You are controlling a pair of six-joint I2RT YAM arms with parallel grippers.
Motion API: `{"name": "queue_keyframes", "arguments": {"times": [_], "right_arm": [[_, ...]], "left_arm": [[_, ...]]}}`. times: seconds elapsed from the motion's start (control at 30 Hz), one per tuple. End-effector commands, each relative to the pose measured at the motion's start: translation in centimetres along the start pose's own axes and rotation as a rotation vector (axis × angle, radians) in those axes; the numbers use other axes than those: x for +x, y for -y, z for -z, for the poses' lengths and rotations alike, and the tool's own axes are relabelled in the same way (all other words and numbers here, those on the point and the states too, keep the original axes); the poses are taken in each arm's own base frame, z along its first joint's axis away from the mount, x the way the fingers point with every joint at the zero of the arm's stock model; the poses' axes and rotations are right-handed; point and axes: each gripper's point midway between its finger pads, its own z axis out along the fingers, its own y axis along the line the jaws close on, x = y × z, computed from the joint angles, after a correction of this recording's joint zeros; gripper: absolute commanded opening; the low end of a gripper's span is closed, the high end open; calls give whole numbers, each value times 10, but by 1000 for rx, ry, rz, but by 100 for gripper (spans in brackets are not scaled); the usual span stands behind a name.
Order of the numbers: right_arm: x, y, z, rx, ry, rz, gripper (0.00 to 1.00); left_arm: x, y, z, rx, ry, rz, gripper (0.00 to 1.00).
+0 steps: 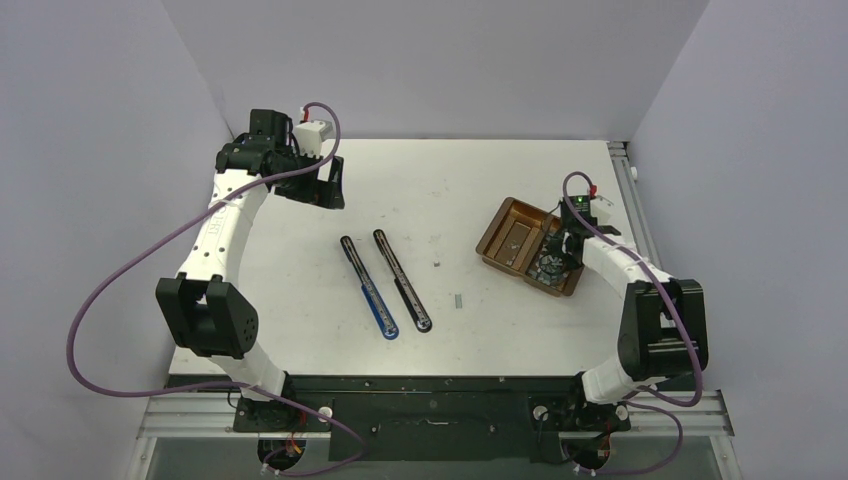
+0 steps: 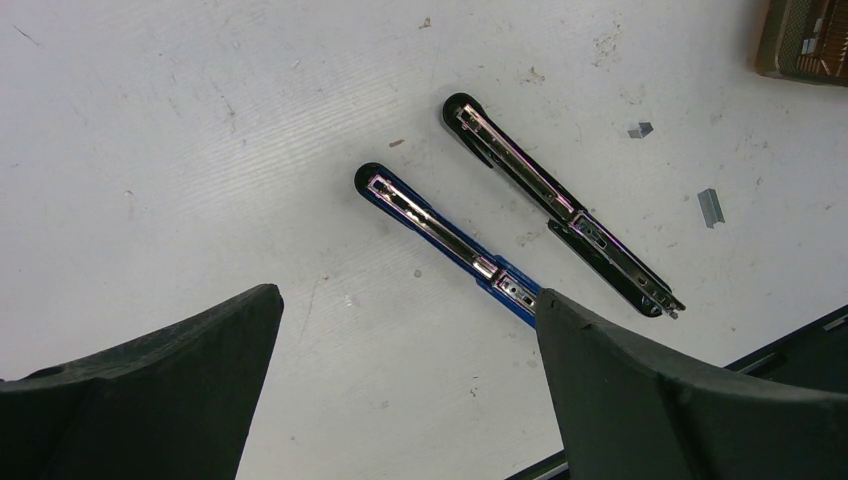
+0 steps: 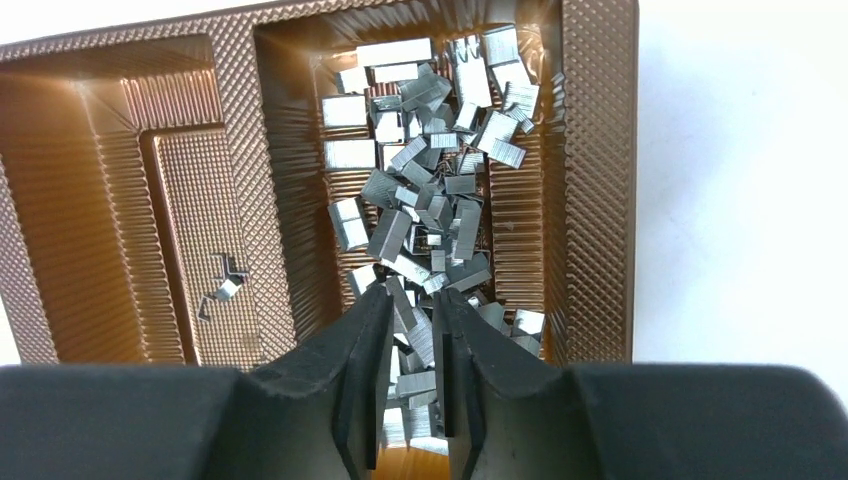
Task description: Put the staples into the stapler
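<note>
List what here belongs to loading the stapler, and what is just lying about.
Job: heap of silver-grey metal staple strips in the brown ridged plastic tray; long blue stapler and long black stapler, both opened flat; right gripper, down in the heap.
Lying about: two loose staple bits on the white table; left gripper, open, holding nothing.

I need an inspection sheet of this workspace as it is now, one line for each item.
Surface: white table, scuffed.
Job's things: blue stapler and black stapler lie opened flat, side by side, mid-table; staples piled in one compartment of the brown tray.
Clutter: two loose staple strips on the table, right of the staplers.
Grippers: left gripper open above the table; right gripper nearly closed in the pile, grip uncertain.
Cables: purple cables loop off both arms.
Surroundings: plain pale walls.
</note>
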Motion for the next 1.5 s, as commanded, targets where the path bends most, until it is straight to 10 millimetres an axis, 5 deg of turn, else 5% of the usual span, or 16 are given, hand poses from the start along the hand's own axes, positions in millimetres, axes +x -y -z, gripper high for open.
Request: {"name": "queue_keyframes", "arguments": {"times": [0.0,0.1,0.7,1.47], "right_arm": [[-16,-6,8,-8,50,8,29],[-16,-8,-1,3,38,14,36],[-12,-4,-32,68,0,31,38],[-5,2,-41,69,-30,13,19]], "left_arm": [[-13,3,13,9,56,-11,96],[-12,3,13,9,55,-11,96],[-10,0,11,-2,48,-11,96],[-14,1,15,-6,57,-15,96]]}}
